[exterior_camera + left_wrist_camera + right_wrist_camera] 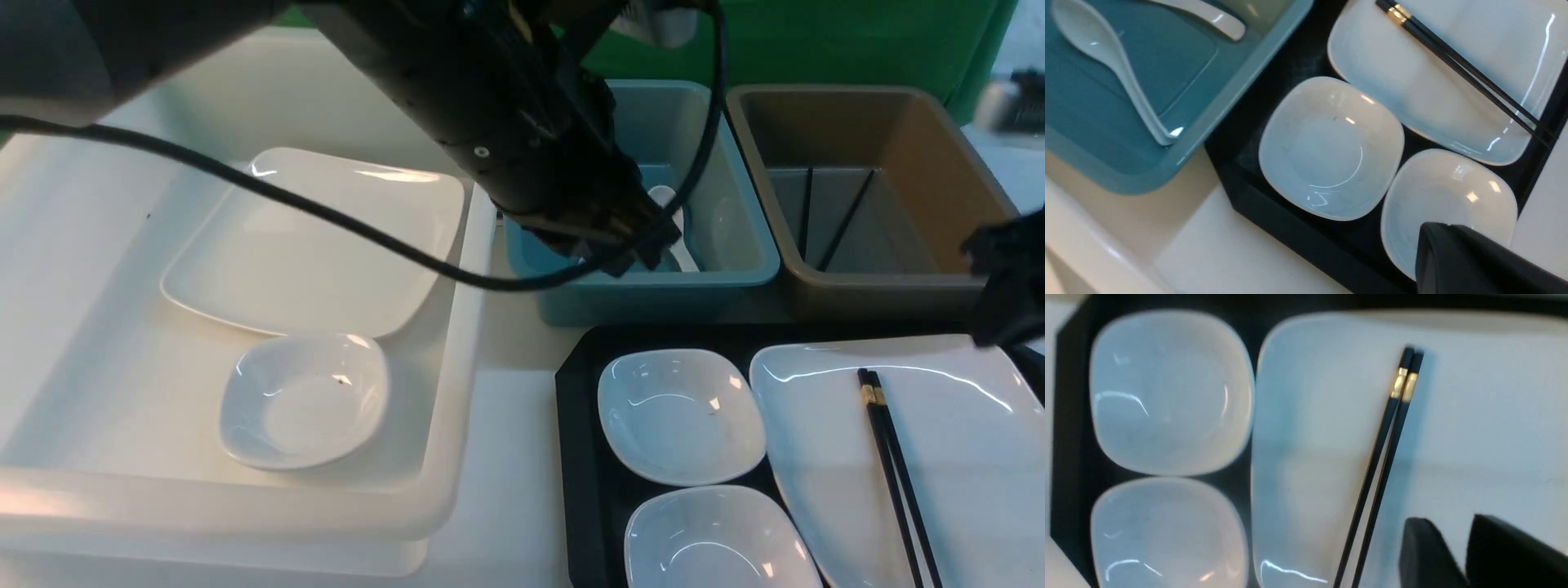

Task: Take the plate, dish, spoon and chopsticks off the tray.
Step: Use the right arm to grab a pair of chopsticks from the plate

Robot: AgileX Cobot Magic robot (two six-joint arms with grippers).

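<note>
At about four o'clock in the front view sat the black tray (575, 457), and most of the task's things were on it. Its three o'clock side carried the plate (963, 490). The chopsticks (894, 465) lay on the plate side by side, gold-banded ends toward twelve o'clock and tips toward six. On the tray's nine o'clock side were two small empty dishes, the far dish (682, 412) at twelve o'clock of the near dish (718, 539), the two nearly touching.

At twelve o'clock of the tray stood the teal tub (739, 269). A spoon (1114, 61) lay on its floor, with a second spoon (1208, 16) near it. At three o'clock of that tub was the brown tub (939, 278), with another pair of chopsticks (845, 220) inside. Far over at nine o'clock, the white tub (457, 392) held a second plate (318, 245) and, at six o'clock of it, a third dish (306, 400).

The left claw (1437, 245) hung above the teal tub's near wall, its fingers pressed together with nothing between them. The right claw (1451, 528) hung over the plate's one o'clock corner, clear of the chopsticks. Its fingers were spread, with bare plate showing in the gap.
</note>
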